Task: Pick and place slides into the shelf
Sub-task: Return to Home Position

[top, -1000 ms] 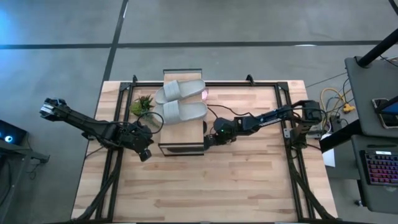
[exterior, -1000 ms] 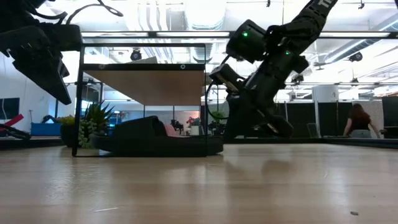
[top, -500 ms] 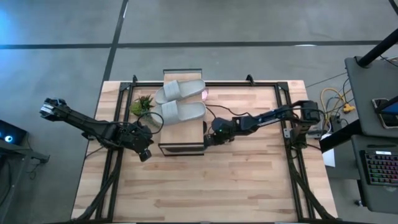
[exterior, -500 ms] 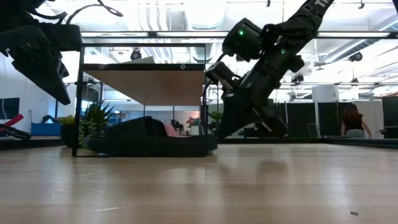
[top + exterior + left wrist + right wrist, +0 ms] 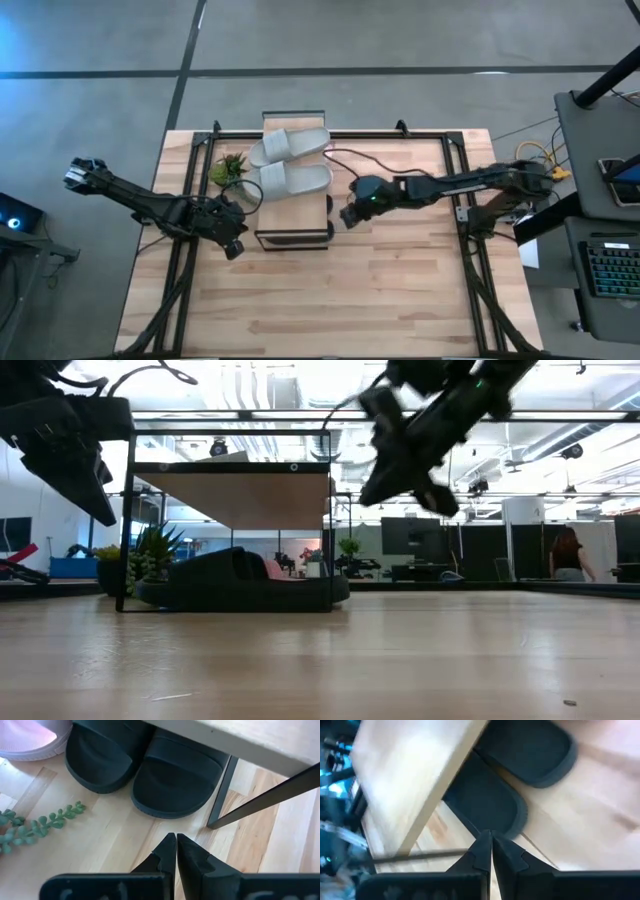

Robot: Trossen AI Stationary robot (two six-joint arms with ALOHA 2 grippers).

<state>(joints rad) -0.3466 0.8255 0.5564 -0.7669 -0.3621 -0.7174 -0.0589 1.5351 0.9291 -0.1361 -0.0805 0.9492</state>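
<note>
The right claw, pinched closed and empty, has lifted off toward 3 o'clock from the narrow wood-topped, black-framed shelf. 2 black foam slides sit beneath it and 2 grey foam slides on top, so placing looks finished. The left claw, likewise closed and empty, waits at the shelf's 8 o'clock.

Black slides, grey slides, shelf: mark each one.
black slides point(image 5: 177, 780), left wrist view, strap of the one by the shelf's leg.
grey slides point(image 5: 297, 180), high view, middle of the one nearer the plank's centre.
shelf point(image 5: 292, 213), high view, bare plank top.
</note>
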